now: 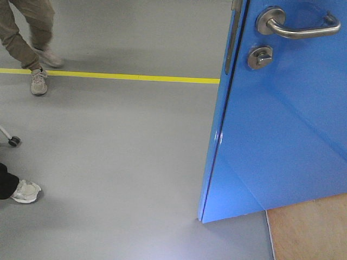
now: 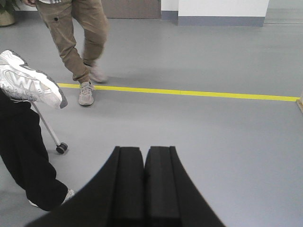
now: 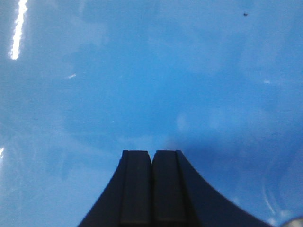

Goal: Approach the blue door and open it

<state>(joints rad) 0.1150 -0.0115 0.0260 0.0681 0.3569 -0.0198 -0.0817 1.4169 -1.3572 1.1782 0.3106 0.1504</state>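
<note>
The glossy blue door (image 1: 282,130) fills the right of the front view, standing ajar with its free edge toward the middle of the floor. Its steel lever handle (image 1: 301,27) and round thumb-turn lock (image 1: 260,57) are at the top right. In the right wrist view the door panel (image 3: 151,75) fills the frame, and my right gripper (image 3: 152,152) is shut and empty, its tips close to the panel. My left gripper (image 2: 144,148) is shut and empty, pointing over bare grey floor.
A person in tan trousers (image 2: 75,42) stands by the yellow floor line (image 1: 124,76). A second person in black with a white shoe (image 2: 28,85) is at the left, beside a caster leg (image 2: 60,148). A wooden board (image 1: 309,227) lies below the door.
</note>
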